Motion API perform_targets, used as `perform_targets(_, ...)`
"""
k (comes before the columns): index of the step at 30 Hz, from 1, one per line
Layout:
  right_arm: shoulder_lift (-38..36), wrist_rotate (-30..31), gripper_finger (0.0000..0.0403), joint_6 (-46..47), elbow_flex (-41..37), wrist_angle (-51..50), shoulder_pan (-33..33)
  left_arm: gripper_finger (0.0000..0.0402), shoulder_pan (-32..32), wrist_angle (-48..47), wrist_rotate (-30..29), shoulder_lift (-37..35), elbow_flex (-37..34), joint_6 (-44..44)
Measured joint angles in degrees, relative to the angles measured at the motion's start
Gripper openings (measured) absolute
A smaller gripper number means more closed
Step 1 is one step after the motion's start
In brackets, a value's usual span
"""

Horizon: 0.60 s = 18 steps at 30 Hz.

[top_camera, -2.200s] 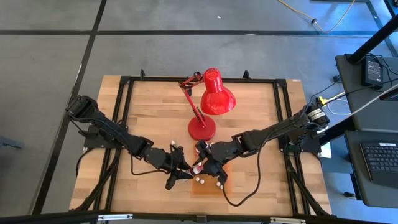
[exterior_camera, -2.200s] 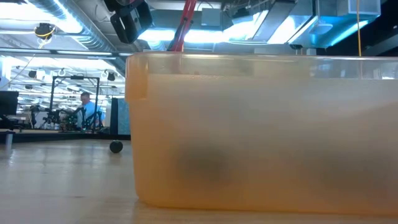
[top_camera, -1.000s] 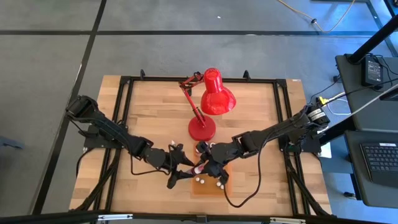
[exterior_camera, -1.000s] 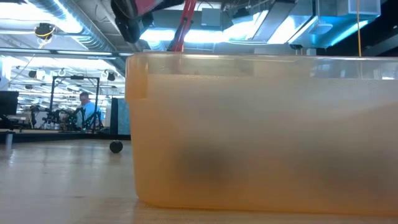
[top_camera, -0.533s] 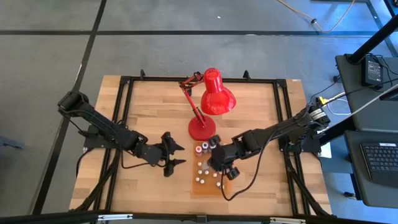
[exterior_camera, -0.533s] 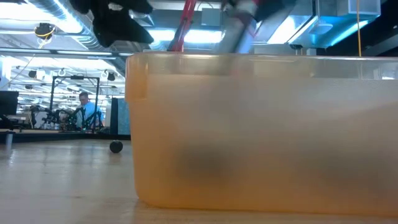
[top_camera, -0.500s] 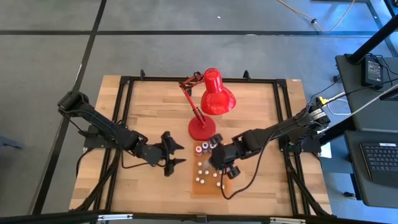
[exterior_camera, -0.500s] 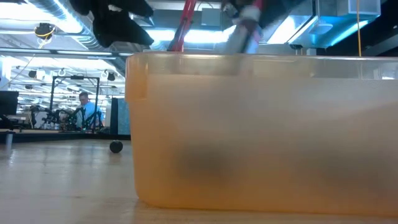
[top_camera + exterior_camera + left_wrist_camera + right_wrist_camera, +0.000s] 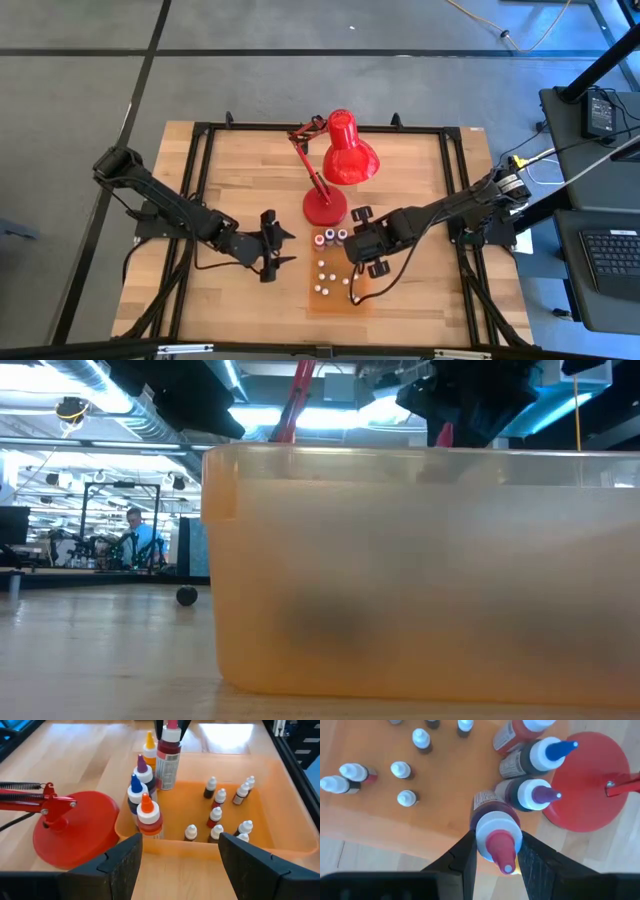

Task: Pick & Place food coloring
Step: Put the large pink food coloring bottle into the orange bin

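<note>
Translucent orange tray [image 9: 280,840] held tiny white-capped dropper bottles [image 9: 215,814]; right gripper [image 9: 496,851] clamped a cylindrical magenta-capped bottle [image 9: 496,832]; left gripper [image 9: 177,855] gaped empty.

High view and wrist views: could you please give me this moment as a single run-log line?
right pincer: shut on red-tipped bottle at orange tray | left pincer: open, empty, beside tray

Your left arm reaches in low from the table's left edge with its left gripper [image 9: 271,244] spread wide and empty, while your right arm stretches in from the right side, its right gripper [image 9: 496,851] pointing down with fingers [image 9: 462,857] clamped around a bottle [image 9: 496,831].
</note>
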Motion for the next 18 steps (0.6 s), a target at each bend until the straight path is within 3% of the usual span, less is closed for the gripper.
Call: perform_targets(18, 3.1, 0.1, 0.0124, -0.9, -1.1, 2.2, -0.3, 0.0254, 0.0, 0.4, -0.1, 0.0, 0.0, 0.1)
